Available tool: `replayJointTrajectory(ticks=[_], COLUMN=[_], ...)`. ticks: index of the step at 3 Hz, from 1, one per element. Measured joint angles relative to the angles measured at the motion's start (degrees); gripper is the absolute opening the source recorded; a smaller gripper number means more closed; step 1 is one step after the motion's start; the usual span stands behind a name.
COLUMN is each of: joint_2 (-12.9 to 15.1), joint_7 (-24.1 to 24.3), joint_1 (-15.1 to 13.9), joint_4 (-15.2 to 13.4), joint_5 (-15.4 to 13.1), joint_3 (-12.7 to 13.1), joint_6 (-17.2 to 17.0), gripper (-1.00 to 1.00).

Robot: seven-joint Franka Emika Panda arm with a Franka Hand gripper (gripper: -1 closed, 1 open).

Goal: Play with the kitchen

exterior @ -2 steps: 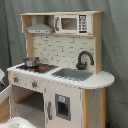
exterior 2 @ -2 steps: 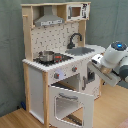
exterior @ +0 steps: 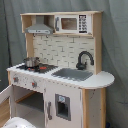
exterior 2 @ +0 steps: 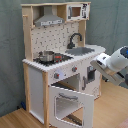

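The kitchen (exterior: 60, 75) is a tall toy of pale wood and white panels. It has a grey hood (exterior: 40, 28), a small microwave (exterior: 70, 23), a black faucet (exterior: 84, 60) and a grey sink (exterior: 73, 74). A small metal pot (exterior: 31, 62) stands on the stovetop (exterior: 40, 67). In the second exterior view the oven door (exterior 2: 73, 102) hangs open, swung out on its left edge. My white arm (exterior 2: 116, 62) reaches in from the second exterior view's right. My gripper (exterior 2: 100, 70) is at counter height, out in front of the kitchen.
Grey curtain hangs behind the kitchen in both exterior views. The kitchen stands on a wooden floor (exterior 2: 15, 120). A white rounded shape (exterior: 17, 123) shows at the bottom left of the first exterior view. A rounded counter shelf (exterior: 102, 79) sticks out beside the sink.
The arm has shifted only slightly. The oven door stays open and the pot stays on the stovetop.
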Motion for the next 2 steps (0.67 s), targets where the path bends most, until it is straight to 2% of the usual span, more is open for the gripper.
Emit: replayJointTrajectory(ticks=[1,2], joint_2=[-2.73,-4.29], joint_7=[-1.94,-5.50], joint_1=[0.02,-0.01], joint_4=[0.14,0.30], joint_5=[-5.24,-10.73], joint_3=[0.51,0.91], joint_6=[2.64,3.74], gripper=[1.00,1.00])
